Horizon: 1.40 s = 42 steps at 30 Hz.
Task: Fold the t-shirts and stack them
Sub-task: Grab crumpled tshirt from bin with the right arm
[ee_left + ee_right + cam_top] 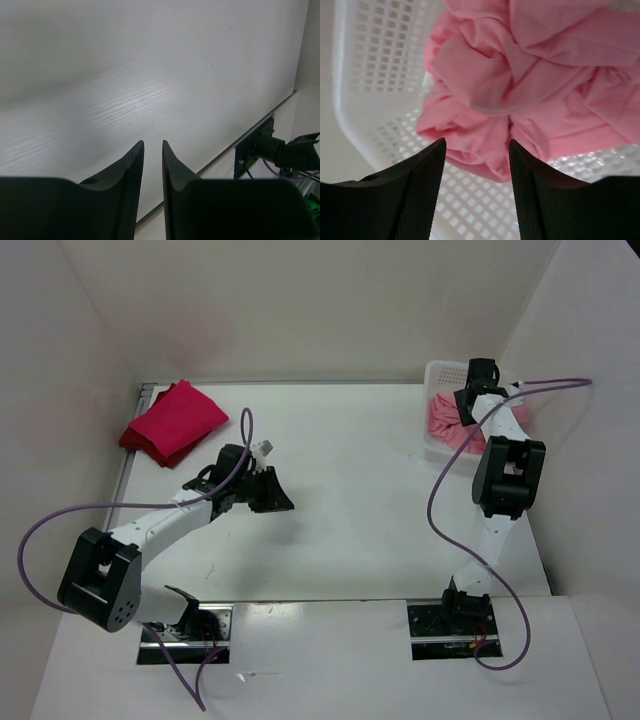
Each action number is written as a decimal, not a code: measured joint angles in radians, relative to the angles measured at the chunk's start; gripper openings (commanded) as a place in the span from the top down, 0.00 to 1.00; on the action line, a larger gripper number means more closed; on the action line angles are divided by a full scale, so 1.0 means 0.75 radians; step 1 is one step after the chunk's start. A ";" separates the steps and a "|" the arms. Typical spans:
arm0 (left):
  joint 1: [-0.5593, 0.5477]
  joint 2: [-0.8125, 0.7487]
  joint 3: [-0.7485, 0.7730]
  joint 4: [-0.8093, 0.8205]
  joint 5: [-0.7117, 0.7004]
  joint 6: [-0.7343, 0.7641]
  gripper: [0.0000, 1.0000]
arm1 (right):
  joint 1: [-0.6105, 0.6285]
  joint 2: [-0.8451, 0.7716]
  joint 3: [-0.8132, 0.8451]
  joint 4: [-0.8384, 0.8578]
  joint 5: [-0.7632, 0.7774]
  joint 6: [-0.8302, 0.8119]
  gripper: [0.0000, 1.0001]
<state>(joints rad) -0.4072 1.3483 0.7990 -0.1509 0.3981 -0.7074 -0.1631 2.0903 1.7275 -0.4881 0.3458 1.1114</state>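
Note:
A bright crimson-pink t-shirt (180, 415) lies folded at the far left of the table, on top of a dark red t-shirt (143, 443) whose edge shows beneath it. A light salmon pink t-shirt (443, 418) lies crumpled in the white basket (440, 373) at the far right. My right gripper (468, 400) hangs open over the basket. In the right wrist view its jaws (476, 142) stand wide apart just above a bunched fold of the salmon shirt (520, 85), holding nothing. My left gripper (272, 492) hovers over bare table near the middle, almost shut and empty (152, 143).
The white table (150, 75) is enclosed by white walls at the back and both sides. The basket's perforated floor (470, 200) shows under the right jaws. The right arm's base and cables (285, 152) show at the table's near edge.

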 measured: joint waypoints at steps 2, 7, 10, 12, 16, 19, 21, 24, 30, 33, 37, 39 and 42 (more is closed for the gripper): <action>-0.010 0.000 -0.017 -0.004 0.011 -0.001 0.72 | 0.009 0.046 0.081 -0.004 0.012 0.036 0.41; -0.011 0.002 -0.023 -0.007 0.022 -0.002 0.69 | 0.053 0.102 0.102 -0.006 0.014 0.102 0.42; -0.011 0.013 -0.023 -0.007 0.025 -0.002 0.69 | 0.072 0.123 0.082 -0.005 -0.002 0.130 0.46; -0.011 0.021 -0.023 -0.007 0.025 -0.002 0.69 | 0.078 0.144 0.081 -0.003 -0.008 0.143 0.50; -0.010 0.025 -0.023 -0.007 0.026 -0.004 0.69 | 0.078 0.194 0.087 -0.002 -0.014 0.164 0.61; -0.011 0.025 -0.023 -0.007 0.025 -0.004 0.69 | 0.078 0.227 0.087 -0.001 -0.023 0.183 0.75; -0.010 0.025 -0.023 -0.008 0.024 -0.006 0.67 | 0.078 0.234 0.088 0.001 -0.025 0.192 0.80; -0.011 0.025 -0.021 -0.009 0.018 -0.007 0.64 | 0.078 0.236 0.093 0.001 -0.030 0.197 0.98; -0.011 0.025 -0.010 -0.009 0.009 -0.008 0.32 | 0.078 0.202 0.015 0.115 -0.055 0.192 1.00; -0.008 0.020 -0.008 -0.009 0.008 -0.017 0.21 | 0.078 0.093 -0.107 0.182 -0.069 0.156 1.00; 0.004 -0.019 -0.006 -0.008 0.006 -0.049 0.18 | 0.078 -0.201 -0.250 0.249 -0.096 0.071 1.00; 0.014 -0.045 0.004 -0.010 0.004 -0.068 0.18 | 0.078 -0.404 -0.278 0.286 -0.134 0.010 1.00; 0.035 -0.065 0.045 -0.011 -0.008 -0.077 0.17 | 0.078 -0.681 -0.270 0.371 -0.229 -0.082 1.00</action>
<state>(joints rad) -0.3809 1.2995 0.8326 -0.1589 0.3920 -0.7654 -0.1043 1.5799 1.5253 -0.2096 0.1738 1.0500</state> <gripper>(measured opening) 0.826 0.015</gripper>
